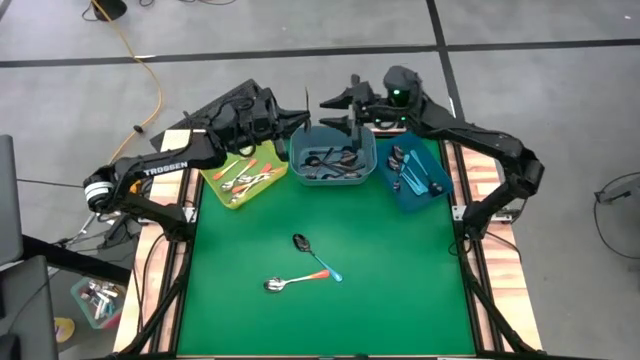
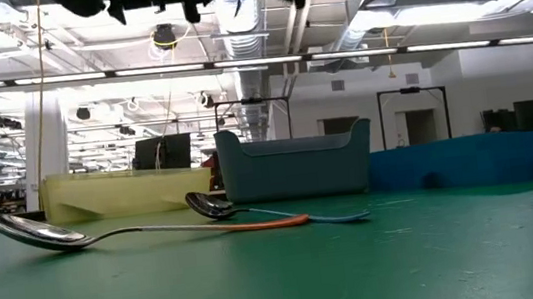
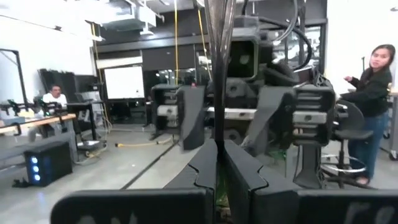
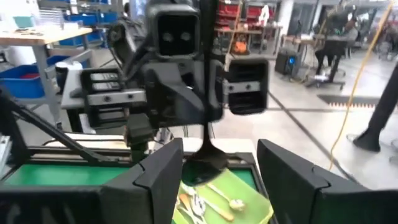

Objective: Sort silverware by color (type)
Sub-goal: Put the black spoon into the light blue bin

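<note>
High view shows you both arms meeting at the bench's [image 1: 330, 320] far edge, above the bins. The left end effector [image 1: 306, 120] is closed on a dark spoon [image 4: 206, 155]. You see that grip best in the left wrist view, where the fingers [image 3: 202, 165] pinch a thin dark handle [image 3: 219, 62]. From above, that spoon is barely a sliver and hard to pick out. The right end effector [image 1: 336, 112] faces it just beside, jaws spread wide and holding nothing. In the right wrist view the spoon's bowl hangs between its own fingers [image 4: 161, 171], without touching them as far as you can tell.

Two spoons lie crossed on the green mat, well apart from the bins: an orange-handled spoon [image 1: 295, 282] and a blue-handled spoon [image 1: 316, 256]. Three bins sit side by side: a yellow-green bin [image 1: 225, 192], a grey-blue bin [image 1: 372, 150] and a teal bin [image 1: 440, 195]. Each holds spoons, but they are too tangled and small for you to count. The low view cuts both arms off at its top edge and hides the bins' contents behind their walls.
</note>
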